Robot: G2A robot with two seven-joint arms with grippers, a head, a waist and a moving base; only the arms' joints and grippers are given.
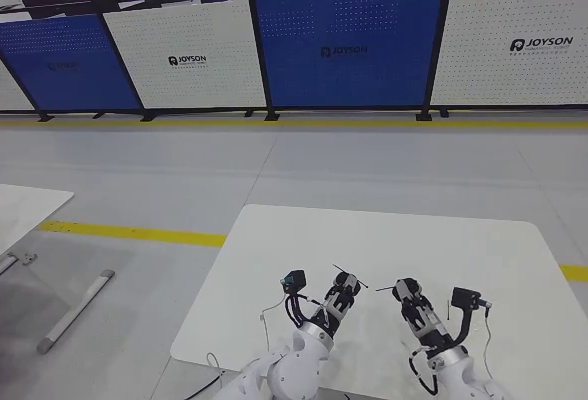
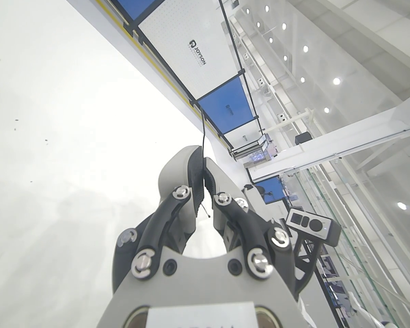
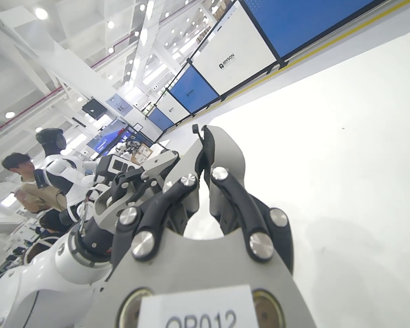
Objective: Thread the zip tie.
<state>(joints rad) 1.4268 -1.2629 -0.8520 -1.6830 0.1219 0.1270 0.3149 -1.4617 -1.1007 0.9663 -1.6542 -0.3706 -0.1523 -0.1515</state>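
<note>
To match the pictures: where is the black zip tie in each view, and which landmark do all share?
Top view: zip tie strands at the left gripper and right gripper tips.
Left wrist view: pinched in the left gripper, end sticking out.
Right wrist view: pinched in the right gripper, head sticking out.
Shared landmark: the blue and white panels.

Both arms low in the frame, grippers clamped.
The left gripper (image 1: 342,288) and right gripper (image 1: 405,291) sit side by side at lower centre, near each other, pointing up-frame, each with fingers pressed together on the zip tie (image 2: 203,127).
</note>
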